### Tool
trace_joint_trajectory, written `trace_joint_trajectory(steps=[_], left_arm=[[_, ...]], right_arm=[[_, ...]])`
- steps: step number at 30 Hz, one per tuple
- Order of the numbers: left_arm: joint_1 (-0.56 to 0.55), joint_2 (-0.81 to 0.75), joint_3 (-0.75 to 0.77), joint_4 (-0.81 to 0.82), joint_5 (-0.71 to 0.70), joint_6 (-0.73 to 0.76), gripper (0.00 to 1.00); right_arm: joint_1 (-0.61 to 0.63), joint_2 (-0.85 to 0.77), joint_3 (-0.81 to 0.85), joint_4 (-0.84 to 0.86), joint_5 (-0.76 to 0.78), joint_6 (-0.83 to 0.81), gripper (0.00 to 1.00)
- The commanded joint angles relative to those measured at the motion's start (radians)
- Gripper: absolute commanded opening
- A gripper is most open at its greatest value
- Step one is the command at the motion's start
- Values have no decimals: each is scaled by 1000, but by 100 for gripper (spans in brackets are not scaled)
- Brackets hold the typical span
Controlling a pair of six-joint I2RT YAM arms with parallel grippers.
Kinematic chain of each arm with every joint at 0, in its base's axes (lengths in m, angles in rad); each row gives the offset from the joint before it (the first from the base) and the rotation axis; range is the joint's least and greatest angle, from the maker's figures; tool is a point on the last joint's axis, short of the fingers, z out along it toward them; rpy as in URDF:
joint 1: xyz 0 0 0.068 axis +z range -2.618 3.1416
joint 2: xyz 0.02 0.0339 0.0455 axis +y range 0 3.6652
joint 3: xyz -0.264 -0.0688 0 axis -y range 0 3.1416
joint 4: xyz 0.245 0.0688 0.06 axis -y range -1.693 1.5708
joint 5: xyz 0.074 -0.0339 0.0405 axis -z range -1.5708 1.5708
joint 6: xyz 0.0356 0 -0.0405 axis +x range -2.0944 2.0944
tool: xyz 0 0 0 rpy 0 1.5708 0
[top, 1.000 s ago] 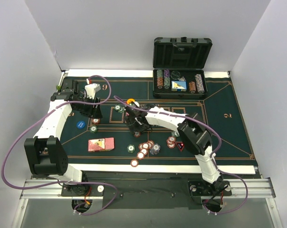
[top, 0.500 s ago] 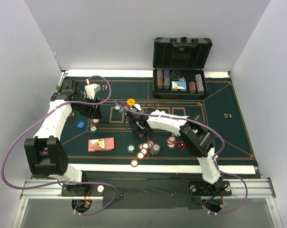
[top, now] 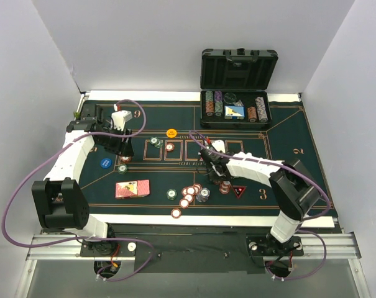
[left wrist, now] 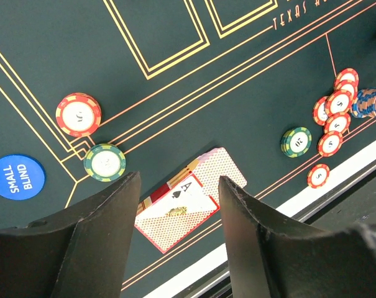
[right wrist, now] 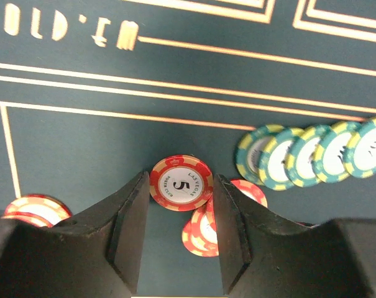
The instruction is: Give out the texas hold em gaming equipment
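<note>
My right gripper [top: 216,174] [right wrist: 180,179] is shut on a red "5" poker chip [right wrist: 181,183], held by its edges just above the mat. Below it lie more red chips [right wrist: 203,233] and a fanned row of green chips [right wrist: 312,155]. My left gripper [top: 121,154] [left wrist: 178,180] is open and empty above the pink-red-backed cards [top: 132,188] [left wrist: 188,205], which show an ace of spades. A red chip [left wrist: 78,114], a green chip [left wrist: 104,162] and the blue "small blind" disc [top: 104,163] [left wrist: 16,176] lie near it. An orange disc [top: 171,133] sits mid-mat.
The open black case [top: 237,68] with several chip stacks stands at the back. A chip cluster [top: 191,192] [left wrist: 337,112], a lone green chip [top: 171,194] and a red chip [top: 176,213] lie at the mat's front. Two chips [top: 169,147] sit in the centre boxes.
My right arm has swung right, from the mat's centre-left to the chips near the "3" mark. My left arm has not moved.
</note>
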Motion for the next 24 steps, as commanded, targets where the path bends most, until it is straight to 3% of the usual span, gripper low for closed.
trace_joint_trajectory(steps=[1,7,14,17,21,24], left_arm=[[-42,-39,17,-18,15,27,64],[-180,-51,0,-13,-43,24,69],[-347,-22,49,-38,33,38,80],[-462,-1,78,-39,26,38,91],[-619,87,154,-59,-22,29,93],[-724,110,164,19,-64,-3,94]], right_arm=[[2,-63,-63,-88,88,35,35],[-2,-139,-109,-97,93,41,35],[-10,-266,-22,-159,57,19,54],[-36,-387,-3,-203,56,24,62],[-81,-583,-54,-260,74,53,67],[-116,-761,-109,-300,118,78,68]])
